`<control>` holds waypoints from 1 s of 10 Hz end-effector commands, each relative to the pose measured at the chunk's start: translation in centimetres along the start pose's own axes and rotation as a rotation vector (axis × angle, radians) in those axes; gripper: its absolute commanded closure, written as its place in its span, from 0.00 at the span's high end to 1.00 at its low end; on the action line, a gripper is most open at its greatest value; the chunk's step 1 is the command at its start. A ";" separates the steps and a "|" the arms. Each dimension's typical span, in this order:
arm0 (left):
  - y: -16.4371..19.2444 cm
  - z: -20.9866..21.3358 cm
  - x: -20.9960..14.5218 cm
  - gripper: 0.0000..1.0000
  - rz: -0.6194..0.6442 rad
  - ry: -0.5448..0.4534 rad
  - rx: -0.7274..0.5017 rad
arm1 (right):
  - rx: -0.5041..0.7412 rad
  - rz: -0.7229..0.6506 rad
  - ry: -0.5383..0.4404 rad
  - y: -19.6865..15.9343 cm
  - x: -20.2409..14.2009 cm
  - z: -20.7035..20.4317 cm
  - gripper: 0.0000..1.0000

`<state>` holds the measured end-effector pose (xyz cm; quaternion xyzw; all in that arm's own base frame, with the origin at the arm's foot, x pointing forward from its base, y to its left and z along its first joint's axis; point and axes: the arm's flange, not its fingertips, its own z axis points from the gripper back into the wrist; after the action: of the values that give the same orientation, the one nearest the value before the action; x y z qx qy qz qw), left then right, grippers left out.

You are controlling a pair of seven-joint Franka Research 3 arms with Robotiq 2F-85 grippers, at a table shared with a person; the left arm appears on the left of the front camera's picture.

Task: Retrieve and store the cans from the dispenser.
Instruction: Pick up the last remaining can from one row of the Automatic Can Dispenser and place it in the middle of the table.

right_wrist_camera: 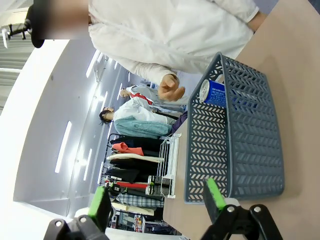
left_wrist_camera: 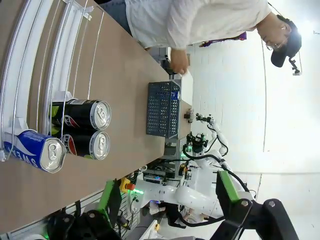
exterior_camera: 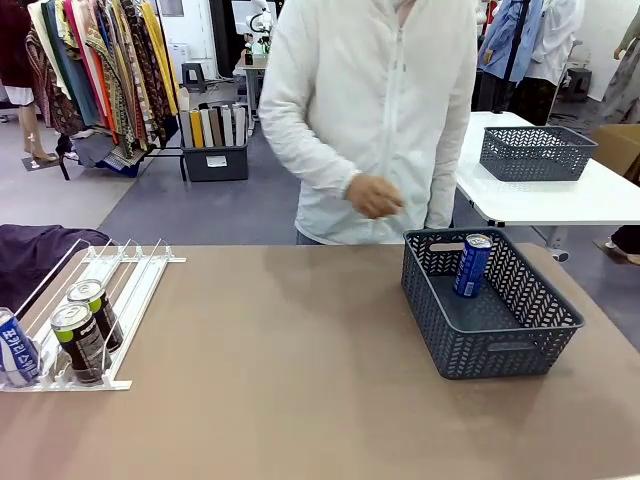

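Jaws on both arms gape wide, empty; we see three cans (exterior_camera: 80, 340) at the dispenser's (exterior_camera: 140, 285) near-left stops, well beyond the left jaws, one blue can (exterior_camera: 472, 265) in the right basket (exterior_camera: 500, 352)

Front view faces the person (exterior_camera: 370, 110) across the table (exterior_camera: 280, 360); both wrist views share dispenser (exterior_camera: 135, 285) and basket (exterior_camera: 500, 350).

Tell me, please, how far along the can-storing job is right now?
Done: one blue can stands inside the grey basket. In hand: nothing; the left pincer and right pincer are both open and empty. Left: two black cans and a second blue can wait at the stop end of the dispenser.
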<state>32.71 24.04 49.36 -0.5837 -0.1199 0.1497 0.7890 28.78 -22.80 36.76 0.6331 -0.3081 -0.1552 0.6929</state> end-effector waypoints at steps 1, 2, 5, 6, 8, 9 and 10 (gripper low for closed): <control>-0.1 0.2 -0.2 1.00 -0.007 0.010 0.008 | 0.001 -0.007 0.008 0.4 -0.1 0.1 1.00; 0.0 0.0 0.0 1.00 0.000 0.000 0.000 | 0.001 -0.007 0.008 0.4 -0.1 0.1 1.00; -2.5 -6.0 -1.5 1.00 -0.054 0.016 0.638 | 0.001 -0.007 0.008 0.4 -0.1 0.1 1.00; -3.3 -8.1 -1.7 1.00 -0.125 -0.085 0.863 | 0.001 -0.007 0.008 0.4 -0.1 0.1 1.00; -4.4 -11.1 -0.9 1.00 -0.147 -0.124 1.063 | 0.001 -0.007 0.008 0.4 -0.1 0.1 1.00; -4.6 -12.2 -0.4 1.00 -0.142 -0.146 1.116 | 0.001 -0.007 0.008 0.4 -0.1 0.1 1.00; -5.0 -13.1 -0.3 1.00 -0.155 -0.118 1.132 | 0.001 -0.007 0.008 0.4 -0.1 0.1 1.00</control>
<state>37.72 10.89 50.83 -0.0629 -0.1366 0.1569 0.9761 28.79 -22.78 36.78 0.6332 -0.3080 -0.1547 0.6930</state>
